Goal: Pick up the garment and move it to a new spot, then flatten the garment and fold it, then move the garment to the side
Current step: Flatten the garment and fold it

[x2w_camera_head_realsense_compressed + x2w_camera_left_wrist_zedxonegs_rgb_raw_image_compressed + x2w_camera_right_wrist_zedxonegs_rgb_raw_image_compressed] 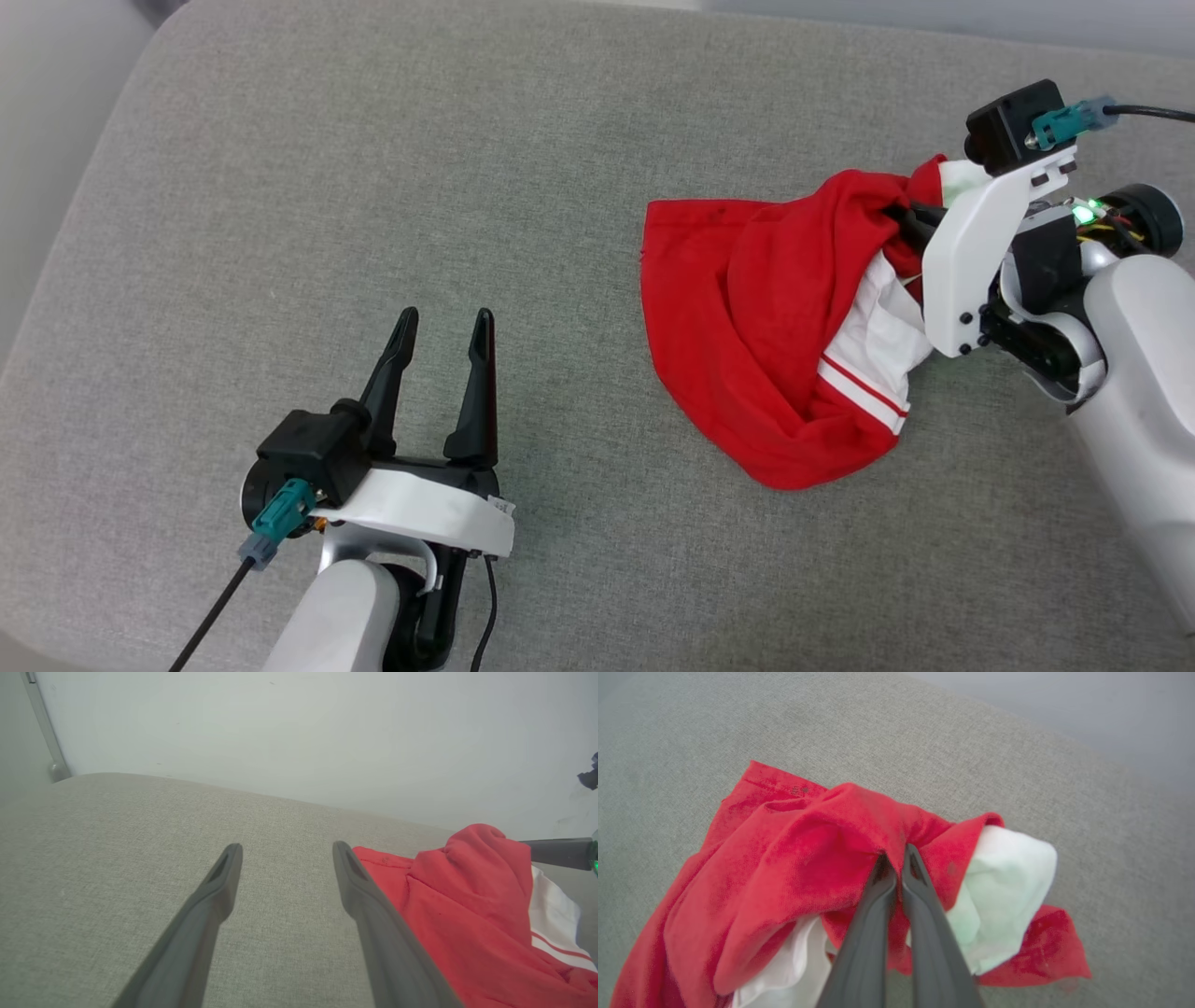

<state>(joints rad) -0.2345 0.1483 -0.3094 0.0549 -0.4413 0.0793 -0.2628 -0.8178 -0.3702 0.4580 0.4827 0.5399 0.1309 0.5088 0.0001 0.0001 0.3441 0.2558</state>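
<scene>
The garment (747, 327) lies crumpled in a heap on the right side of a grey upholstered surface (280, 187), red cloth mostly on top, with a white sleeve and its red-striped trim showing along the edge nearest the right arm. The right pincer (907, 222) is closed on a bunched fold of red cloth at the upper right of the heap. In the right wrist view its two dark fingers (878, 914) meet at the tips with the garment (798, 858) gathered around them. The left pincer (445, 317) stands open and empty over bare surface, well apart from the heap to its right. In the left wrist view its spread fingers (215, 896) frame grey fabric, with the garment (458, 914) just past the right-hand finger and a pale wall (327, 732) behind.
</scene>
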